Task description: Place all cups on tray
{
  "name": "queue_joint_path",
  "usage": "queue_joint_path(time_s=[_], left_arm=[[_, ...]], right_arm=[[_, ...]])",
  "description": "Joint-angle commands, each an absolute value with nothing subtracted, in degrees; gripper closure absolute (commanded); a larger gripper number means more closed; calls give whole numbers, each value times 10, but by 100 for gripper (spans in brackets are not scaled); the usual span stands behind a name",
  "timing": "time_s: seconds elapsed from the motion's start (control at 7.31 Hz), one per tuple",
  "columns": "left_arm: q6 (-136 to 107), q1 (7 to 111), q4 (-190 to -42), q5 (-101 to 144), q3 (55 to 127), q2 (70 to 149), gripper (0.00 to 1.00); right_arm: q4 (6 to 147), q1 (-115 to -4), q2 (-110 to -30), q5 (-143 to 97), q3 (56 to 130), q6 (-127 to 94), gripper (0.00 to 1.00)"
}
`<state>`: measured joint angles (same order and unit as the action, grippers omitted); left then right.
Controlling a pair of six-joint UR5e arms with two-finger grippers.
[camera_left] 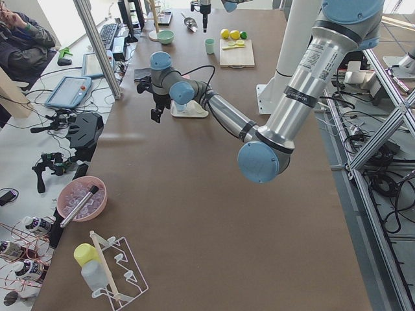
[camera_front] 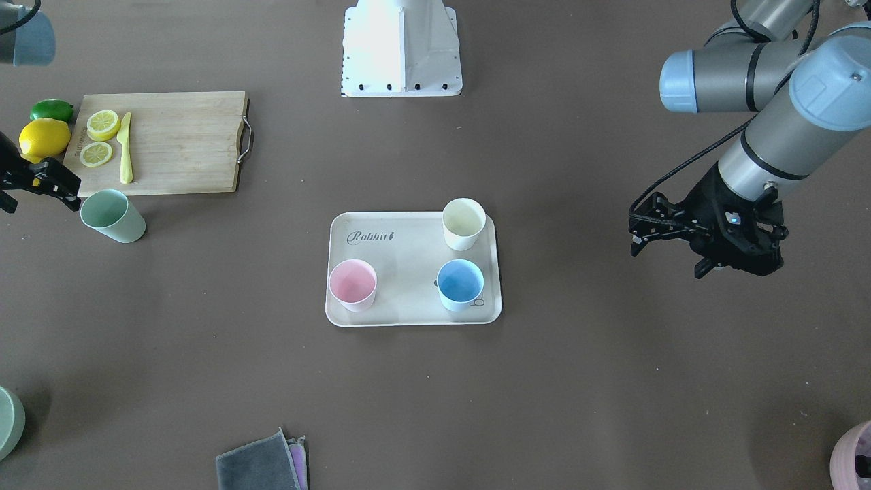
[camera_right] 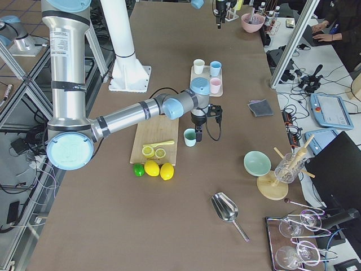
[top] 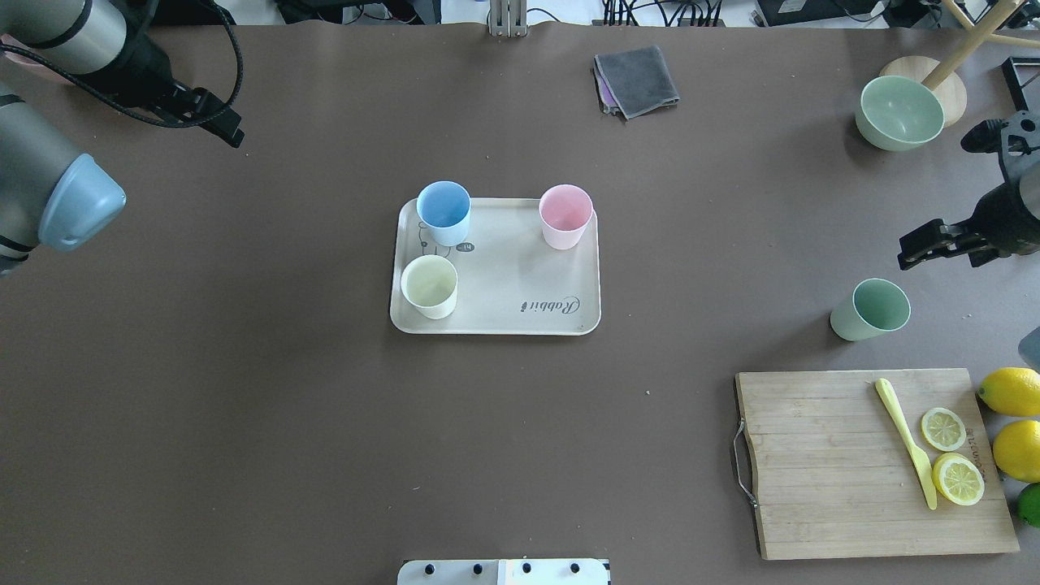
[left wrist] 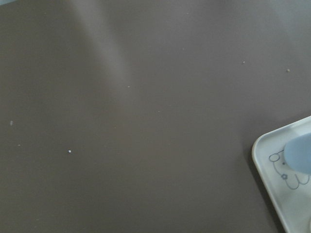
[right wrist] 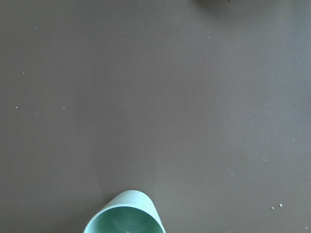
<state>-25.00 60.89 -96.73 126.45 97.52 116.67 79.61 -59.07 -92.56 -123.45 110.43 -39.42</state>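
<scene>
The beige tray lies mid-table. Three cups stand upright on it: cream-white, light blue and pink. A mint green cup stands on the bare table, beside the cutting board's long edge. My right gripper hovers just beside this cup, open and holding nothing. Off to the tray's other side, well away from it, my left gripper is raised, looks open and is empty.
A wooden cutting board carries lemon slices and a yellow knife, with lemons and a lime beside it. A grey-green bowl, a folded grey cloth and a mauve pot sit near the table's far edge.
</scene>
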Motion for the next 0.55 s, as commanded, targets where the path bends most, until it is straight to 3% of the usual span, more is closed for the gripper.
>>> queue_joint_path(time_s=[0.0, 0.14, 0.27, 0.41], left_arm=[[-246, 611, -968, 1265, 976, 1163, 2], [-246, 611, -968, 1264, 976, 1163, 2], [-246, 611, -969, 1264, 977, 1158, 2], [-246, 611, -969, 1263, 977, 1158, 2]], right_arm=[[727, -544, -950, -1195, 1080, -437, 2], [690, -536, -950, -1184, 1055, -437, 3], [658, -534, -950, -1183, 1032, -438, 11], [652, -532, -950, -1183, 1028, -439, 31]])
